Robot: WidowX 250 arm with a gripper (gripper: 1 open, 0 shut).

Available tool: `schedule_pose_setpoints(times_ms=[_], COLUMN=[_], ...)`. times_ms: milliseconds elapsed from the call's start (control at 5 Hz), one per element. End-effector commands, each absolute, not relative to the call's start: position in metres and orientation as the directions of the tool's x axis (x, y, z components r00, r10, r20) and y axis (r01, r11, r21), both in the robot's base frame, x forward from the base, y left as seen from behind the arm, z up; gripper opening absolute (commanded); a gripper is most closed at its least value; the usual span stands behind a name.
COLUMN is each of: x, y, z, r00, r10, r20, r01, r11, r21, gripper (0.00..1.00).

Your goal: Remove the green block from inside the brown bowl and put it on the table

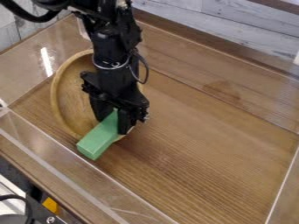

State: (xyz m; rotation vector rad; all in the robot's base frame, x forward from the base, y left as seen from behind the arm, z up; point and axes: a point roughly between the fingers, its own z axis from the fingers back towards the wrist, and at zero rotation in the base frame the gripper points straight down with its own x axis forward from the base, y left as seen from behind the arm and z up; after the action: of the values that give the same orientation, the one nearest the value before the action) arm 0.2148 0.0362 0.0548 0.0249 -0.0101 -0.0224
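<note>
The black gripper point(114, 120) points straight down over the near right rim of the brown bowl point(66, 83). Its fingers are shut on the upper end of the green block point(100, 139), a bright green bar that slants down toward the front left. The block's lower end reaches past the bowl's rim toward the table point(211, 131); whether it touches the wood I cannot tell. The arm hides much of the bowl's right side. The bowl looks tipped, its left wall standing high.
Low clear plastic walls point(70, 179) edge the tabletop on the front and sides. Open wood-grain surface stretches to the right of the arm. A white plank wall point(233, 26) stands behind the table.
</note>
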Motion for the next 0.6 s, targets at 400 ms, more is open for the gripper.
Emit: schedule_pose_setpoints(times_ms=[400], x=[0.2191], y=[0.0345], z=[0.0553], r00=[0.998], r10=[-0.047], r20=[0.033], r01=[0.047], r11=[0.999], r21=[0.014], gripper=[0.00])
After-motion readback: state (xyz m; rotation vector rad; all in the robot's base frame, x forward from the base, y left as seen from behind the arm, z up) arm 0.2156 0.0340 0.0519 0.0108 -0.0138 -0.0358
